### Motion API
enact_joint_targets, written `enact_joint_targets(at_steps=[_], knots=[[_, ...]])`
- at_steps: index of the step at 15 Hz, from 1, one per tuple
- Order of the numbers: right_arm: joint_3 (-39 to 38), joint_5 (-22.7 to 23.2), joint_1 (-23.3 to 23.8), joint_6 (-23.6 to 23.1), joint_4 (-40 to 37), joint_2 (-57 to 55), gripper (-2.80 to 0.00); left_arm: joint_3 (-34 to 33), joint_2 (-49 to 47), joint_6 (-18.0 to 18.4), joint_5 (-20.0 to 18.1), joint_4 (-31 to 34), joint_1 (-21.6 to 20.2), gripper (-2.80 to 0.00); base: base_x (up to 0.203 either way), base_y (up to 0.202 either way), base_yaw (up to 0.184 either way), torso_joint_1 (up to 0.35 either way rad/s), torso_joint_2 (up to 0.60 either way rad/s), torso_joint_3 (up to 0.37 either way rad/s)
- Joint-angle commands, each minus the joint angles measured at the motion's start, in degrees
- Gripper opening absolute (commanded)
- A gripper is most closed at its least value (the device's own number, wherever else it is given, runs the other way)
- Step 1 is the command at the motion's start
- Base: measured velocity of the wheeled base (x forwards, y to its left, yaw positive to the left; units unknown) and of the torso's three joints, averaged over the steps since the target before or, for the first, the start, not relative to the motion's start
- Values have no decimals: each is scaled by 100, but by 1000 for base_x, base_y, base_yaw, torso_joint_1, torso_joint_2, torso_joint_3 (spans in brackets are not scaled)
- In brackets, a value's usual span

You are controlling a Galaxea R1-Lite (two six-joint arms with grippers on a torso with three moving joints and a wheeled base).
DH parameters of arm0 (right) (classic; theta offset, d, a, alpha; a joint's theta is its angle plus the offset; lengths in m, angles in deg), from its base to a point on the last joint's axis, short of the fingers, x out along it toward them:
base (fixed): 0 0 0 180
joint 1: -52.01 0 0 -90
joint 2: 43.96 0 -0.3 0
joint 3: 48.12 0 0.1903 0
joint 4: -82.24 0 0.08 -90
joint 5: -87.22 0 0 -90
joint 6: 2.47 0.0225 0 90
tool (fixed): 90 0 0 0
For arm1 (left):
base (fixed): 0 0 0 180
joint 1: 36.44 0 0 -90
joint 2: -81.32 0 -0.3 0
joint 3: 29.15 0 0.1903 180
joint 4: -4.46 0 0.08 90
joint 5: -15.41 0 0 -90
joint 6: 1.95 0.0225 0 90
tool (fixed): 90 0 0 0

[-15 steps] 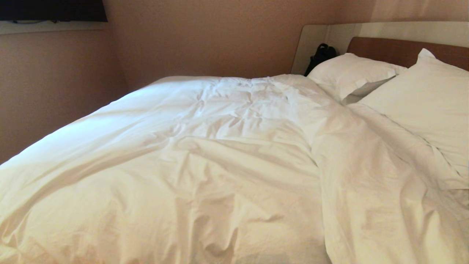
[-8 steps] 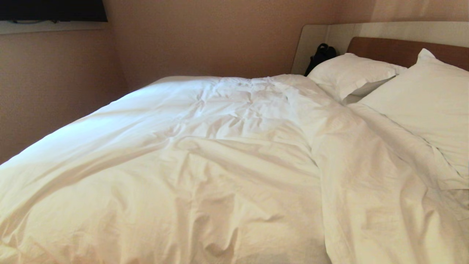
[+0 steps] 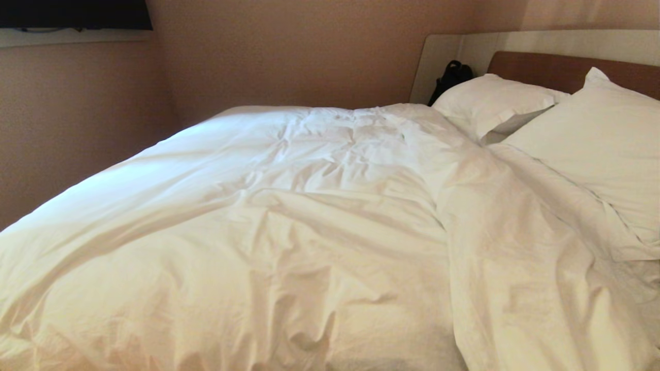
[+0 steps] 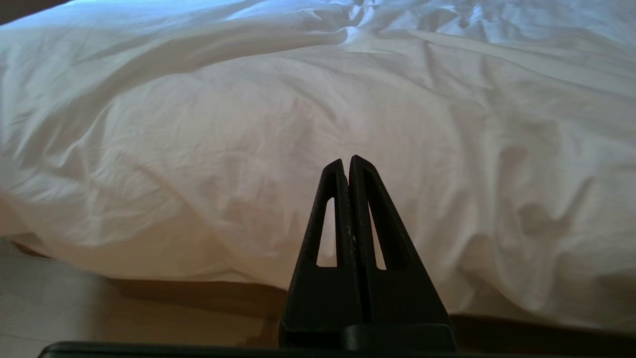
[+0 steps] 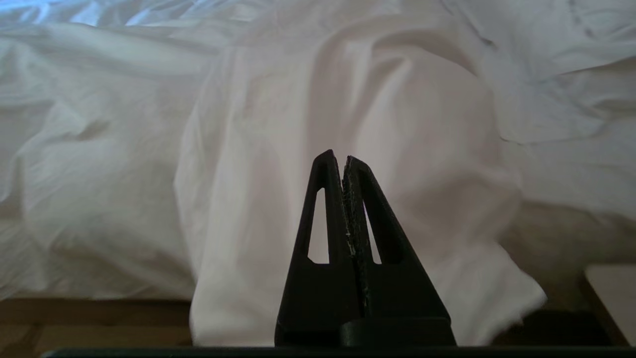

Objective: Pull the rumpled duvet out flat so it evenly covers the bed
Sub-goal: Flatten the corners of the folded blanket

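Nothing changed over last second: duvet same rumpled, folded ridge at right. Left gripper, right gripper pressed together, empty, short of near edge. You haven't started pull.

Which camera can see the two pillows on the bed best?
The head view shows them best: both pillows lie against the brown headboard, beyond the rumpled duvet. The left wrist view shows only duvet, no pillows. The right wrist view shows duvet folds; white cloth at its edge might be a pillow, but that cannot be told.

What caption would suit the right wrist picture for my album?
Right gripper, fingers shut, points at the rumpled duvet hanging over the bed's edge.
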Motion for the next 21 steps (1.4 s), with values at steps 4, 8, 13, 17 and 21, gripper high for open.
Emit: enact_joint_targets(at_steps=[4, 8, 13, 17, 21], knots=[[0, 1, 0, 0, 2, 2, -280, 0, 0, -4, 3, -2, 0, -280, -186, 0, -1, 0, 2, 3], [0, 1, 0, 0, 2, 2, -280, 0, 0, -8, 3, -2, 0, -280, -194, 0, 0, 0, -1, 4], [0, 1, 0, 0, 2, 2, -280, 0, 0, -13, 3, -2, -8, -280, -158, 0, 0, 2, 3, 3], [0, 1, 0, -8, 2, 2, -280, 0, 0, -4, 3, -2, -9, -280, 0, 0, 0, 0, 0, 0], [0, -8, 0, -26, 2, 2, -280, 0, 0, -4, 3, -2, 0, -280, 0, 0, 0, 0, 0, 0]])
